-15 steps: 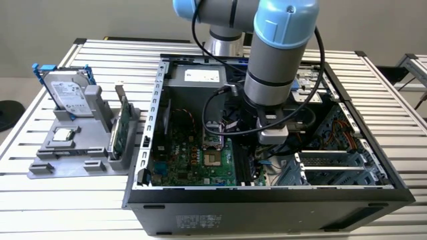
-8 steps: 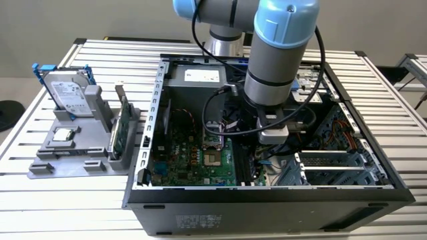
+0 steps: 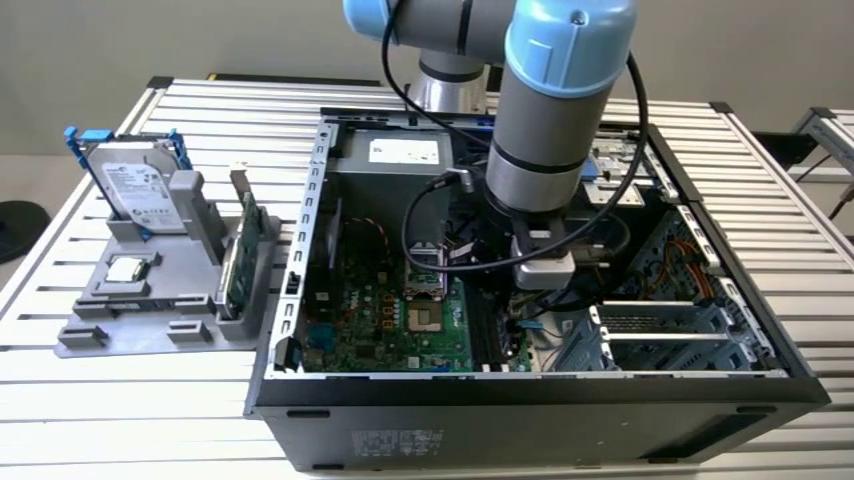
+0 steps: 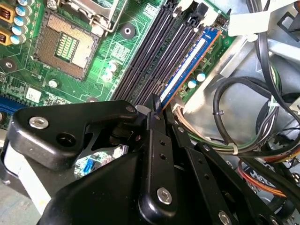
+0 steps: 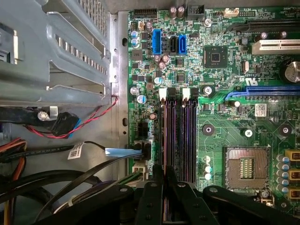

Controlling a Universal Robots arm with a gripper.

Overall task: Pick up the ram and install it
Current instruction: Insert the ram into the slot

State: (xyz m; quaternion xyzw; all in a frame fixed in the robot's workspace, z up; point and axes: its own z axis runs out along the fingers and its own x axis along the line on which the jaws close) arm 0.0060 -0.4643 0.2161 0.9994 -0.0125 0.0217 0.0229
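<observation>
The black gripper (image 4: pixel 155 107) is pinching the middle of the ram (image 4: pixel 188 62), standing in the slot nearest the motherboard (image 4: pixel 117 49) edge, beside cables (image 4: pixel 234 123).

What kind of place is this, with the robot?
Probably a robotics lab or test bench: a robot arm reaches into an open computer case on a slatted metal table, and a grey holder beside it holds computer parts.
</observation>
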